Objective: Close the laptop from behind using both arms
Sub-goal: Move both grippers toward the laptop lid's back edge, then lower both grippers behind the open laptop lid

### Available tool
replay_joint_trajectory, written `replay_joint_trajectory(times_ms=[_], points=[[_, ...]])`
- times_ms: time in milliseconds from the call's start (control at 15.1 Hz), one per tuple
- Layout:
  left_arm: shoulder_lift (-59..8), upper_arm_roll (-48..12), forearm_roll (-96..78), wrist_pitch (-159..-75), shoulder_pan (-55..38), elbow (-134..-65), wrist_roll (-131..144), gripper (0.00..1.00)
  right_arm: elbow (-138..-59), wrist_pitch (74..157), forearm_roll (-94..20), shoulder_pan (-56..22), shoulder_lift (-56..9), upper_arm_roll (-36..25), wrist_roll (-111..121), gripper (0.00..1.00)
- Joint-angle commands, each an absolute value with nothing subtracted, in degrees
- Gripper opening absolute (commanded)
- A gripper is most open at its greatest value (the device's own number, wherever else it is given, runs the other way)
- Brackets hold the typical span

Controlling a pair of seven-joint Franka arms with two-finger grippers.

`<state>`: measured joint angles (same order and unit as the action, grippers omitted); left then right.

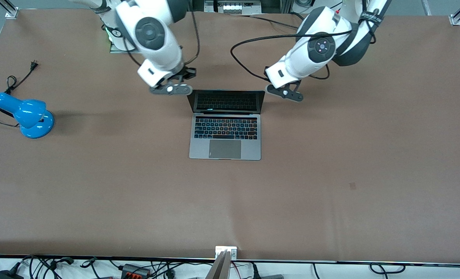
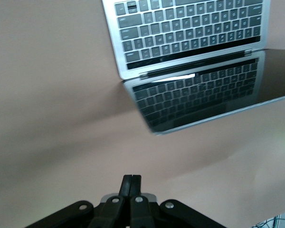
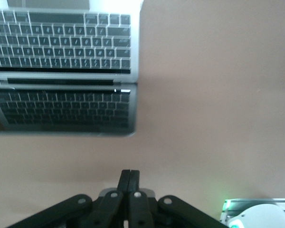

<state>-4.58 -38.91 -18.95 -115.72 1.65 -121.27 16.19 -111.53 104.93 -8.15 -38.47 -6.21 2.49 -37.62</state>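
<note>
Laptop (image 1: 225,128) sits open mid-table, keyboard toward the front camera, its dark screen (image 1: 226,101) leaning back toward the robot bases. Right gripper (image 3: 130,183) and left gripper (image 2: 131,186) hover by the screen's two upper corners, each with fingers pressed together and holding nothing. Judging by the task, closed fingers make a blunt pusher to tip the lid forward evenly. No brand or lettering can be read. A blue desk lamp (image 1: 25,114) lies toward the right arm's end.

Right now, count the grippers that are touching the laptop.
0. The right gripper, shut, hangs beside the open silver-grey laptop's dark screen; the left gripper, shut, hangs beside the screen's other edge. Neither touches it.
</note>
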Motion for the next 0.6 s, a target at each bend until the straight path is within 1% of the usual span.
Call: replay_joint_trajectory(times_ms=[0,133,398,531], points=[[-7.55,-40.78,-19.86,-119.44,2.20,-121.38,17.58,0.01,-114.69,106.79,-7.65,-41.31,-4.13,1.76,-40.17,0.00],[-8.43,-40.96,-19.86,-119.88,2.11,-121.29,17.67,0.01,-116.09,109.14,-7.38,-41.31,-4.04,1.85,-40.08,0.00],[-9.93,-41.04,-19.86,-122.25,0.70,-121.29,18.63,0.01,-123.29,119.33,-7.38,-41.22,-1.50,1.85,-36.84,0.00],[-10.90,-40.96,-19.86,-122.87,0.53,-121.03,19.25,0.01,-124.01,120.84,-7.47,-41.31,-1.23,1.85,-36.30,0.00]])
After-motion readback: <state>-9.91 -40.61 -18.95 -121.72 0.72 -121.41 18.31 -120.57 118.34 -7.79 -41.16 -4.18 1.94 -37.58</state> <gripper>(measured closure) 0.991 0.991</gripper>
